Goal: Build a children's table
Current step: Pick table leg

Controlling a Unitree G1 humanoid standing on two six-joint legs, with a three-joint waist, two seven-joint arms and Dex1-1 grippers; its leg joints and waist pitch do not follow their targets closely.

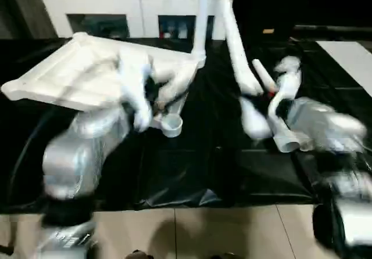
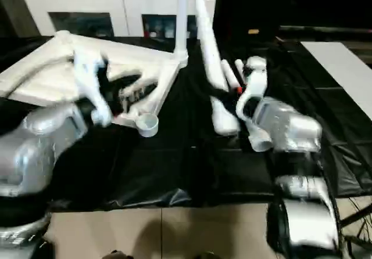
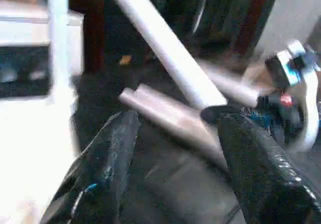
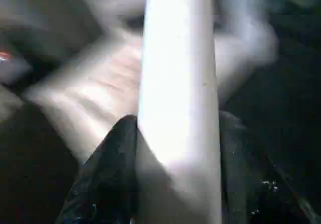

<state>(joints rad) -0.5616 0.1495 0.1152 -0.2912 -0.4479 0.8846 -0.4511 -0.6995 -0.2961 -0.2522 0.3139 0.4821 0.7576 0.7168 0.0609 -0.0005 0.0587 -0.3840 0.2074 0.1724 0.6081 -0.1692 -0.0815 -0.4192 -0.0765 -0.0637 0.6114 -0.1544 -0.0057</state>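
Observation:
The white tabletop [image 1: 70, 73] lies ribbed side up and tilted on the black-draped work table. One leg [image 1: 202, 15] stands upright in its far corner socket. The near corner socket [image 1: 171, 125] holds nothing. My left gripper [image 3: 175, 118] hovers open beside that near corner, nothing between its fingers. My right gripper [image 4: 178, 123] is shut on a second leg [image 1: 235, 44], which leans up and away over the middle of the table. Two more legs [image 3: 170, 116] lie on the cloth by my right hand.
A white glass-door cabinet [image 1: 133, 3] stands behind the work table. A flat white panel [image 1: 349, 56] lies at the far right. The table's front edge meets tiled floor [image 1: 192, 230] just below my arms.

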